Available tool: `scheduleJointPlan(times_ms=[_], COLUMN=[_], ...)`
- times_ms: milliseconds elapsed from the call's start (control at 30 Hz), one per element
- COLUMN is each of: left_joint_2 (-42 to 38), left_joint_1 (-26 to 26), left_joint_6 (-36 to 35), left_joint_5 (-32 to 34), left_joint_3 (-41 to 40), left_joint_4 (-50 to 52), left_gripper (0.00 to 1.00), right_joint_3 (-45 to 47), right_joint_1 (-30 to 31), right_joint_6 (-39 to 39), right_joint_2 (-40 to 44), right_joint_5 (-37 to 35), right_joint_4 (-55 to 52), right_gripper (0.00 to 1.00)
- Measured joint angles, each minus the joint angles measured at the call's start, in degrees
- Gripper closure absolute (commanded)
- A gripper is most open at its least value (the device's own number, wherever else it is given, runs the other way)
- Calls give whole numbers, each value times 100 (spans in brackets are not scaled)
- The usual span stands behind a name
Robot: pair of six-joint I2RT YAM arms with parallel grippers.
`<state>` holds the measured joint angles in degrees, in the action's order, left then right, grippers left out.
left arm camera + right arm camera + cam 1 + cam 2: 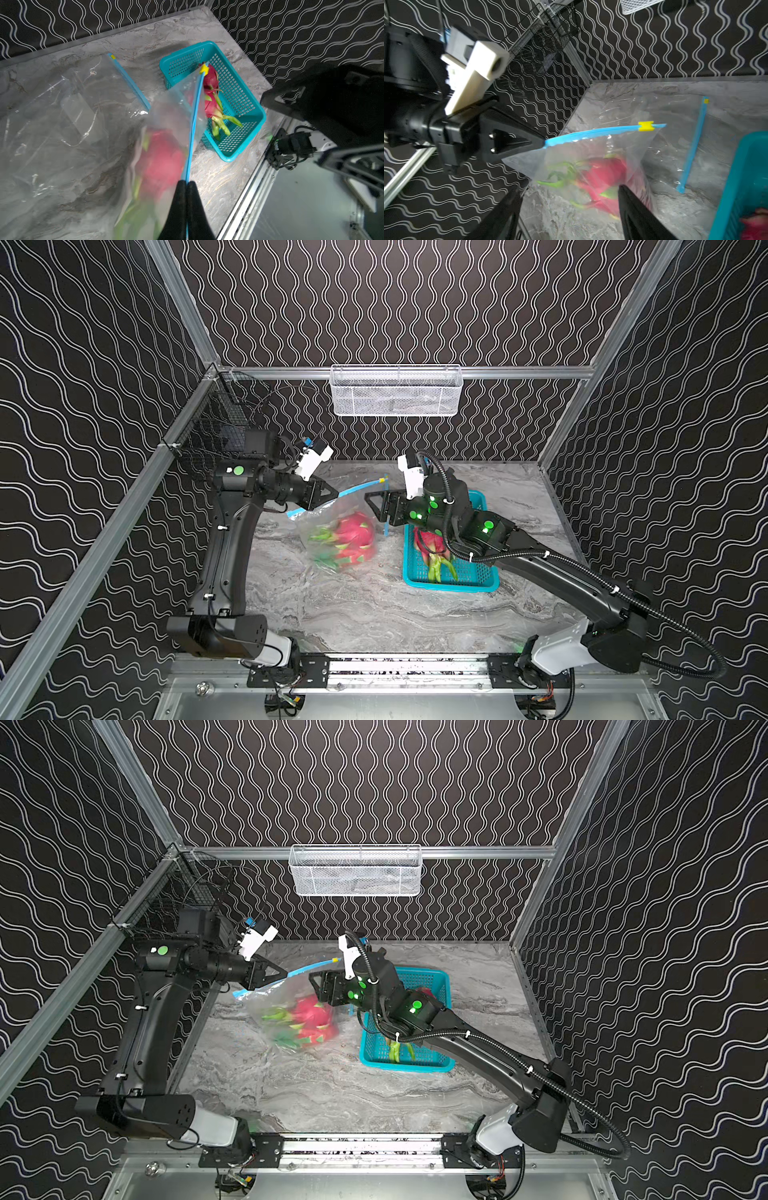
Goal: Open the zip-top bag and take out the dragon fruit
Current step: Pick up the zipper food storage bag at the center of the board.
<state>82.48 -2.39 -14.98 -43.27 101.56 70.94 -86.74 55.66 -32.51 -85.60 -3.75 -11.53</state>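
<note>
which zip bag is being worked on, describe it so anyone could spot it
On the marble table, look beside the teal basket. The zip-top bag hangs by its blue zipper, pinched by the left gripper, jaws shut. Unlike the flat bag behind, it holds a dragon fruit.

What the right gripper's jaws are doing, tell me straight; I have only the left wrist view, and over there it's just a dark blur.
Observer: Open. In the right wrist view the right gripper has its fingers spread wide, holding nothing.
Operator: Now place it for me against the basket and the bag.
Observer: In both top views its wrist hangs above the far corner of the teal basket, and its tips reach past the rim toward the zip-top bag. Whether they touch the plastic cannot be told.
</note>
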Motion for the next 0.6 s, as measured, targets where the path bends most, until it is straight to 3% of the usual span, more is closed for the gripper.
scheduleJointPlan(times_ms=[333,600], left_joint_2=[-632,-859], left_joint_1=[-219,-483], left_joint_6=[588,1154], left_joint_5=[-501,-955], left_joint_3=[-1307,-2229], left_joint_4=[-450,-1172], left_gripper=[100,100], right_joint_3=[201,131], right_joint_1=[24,35], right_joint_6=[-1049,-1095], right_joint_2=[-278,-772], right_joint_5=[341,55], right_joint_4=[94,-15], right_gripper=[25,29])
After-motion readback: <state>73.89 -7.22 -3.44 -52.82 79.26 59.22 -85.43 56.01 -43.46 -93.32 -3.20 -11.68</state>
